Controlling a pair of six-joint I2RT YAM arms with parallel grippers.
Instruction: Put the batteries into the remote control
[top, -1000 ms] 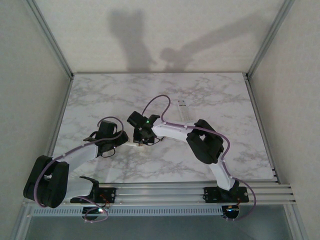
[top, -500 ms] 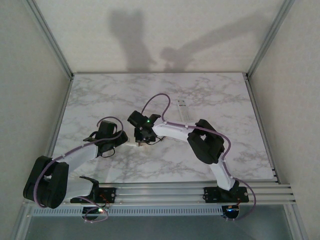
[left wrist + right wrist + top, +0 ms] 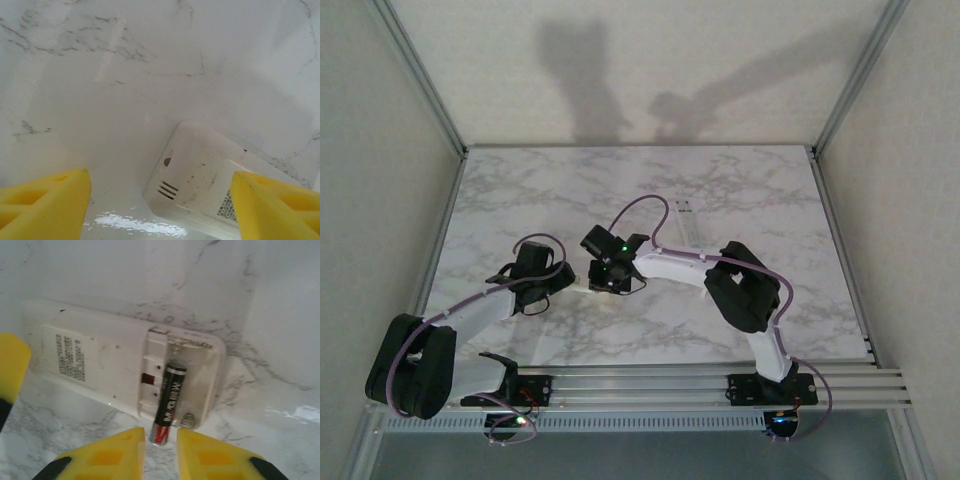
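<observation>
The white remote control lies back-up on the marble table, its battery compartment open. One dark battery with a red band lies slanted in the compartment, its near end poking out over the edge. My right gripper is open, its yellow fingers either side of that near end with a slight gap on each side. My left gripper is open wide astride the other end of the remote, and its right finger is over the remote's edge. From above, both grippers meet at the remote.
A pale narrow object lies further back on the table, right of centre. Metal frame posts stand at the table's sides and rails run along the near edge.
The right gripper's jaws have parted and let go of the battery, and the right arm has shifted slightly to the right. The left arm has stayed put.
</observation>
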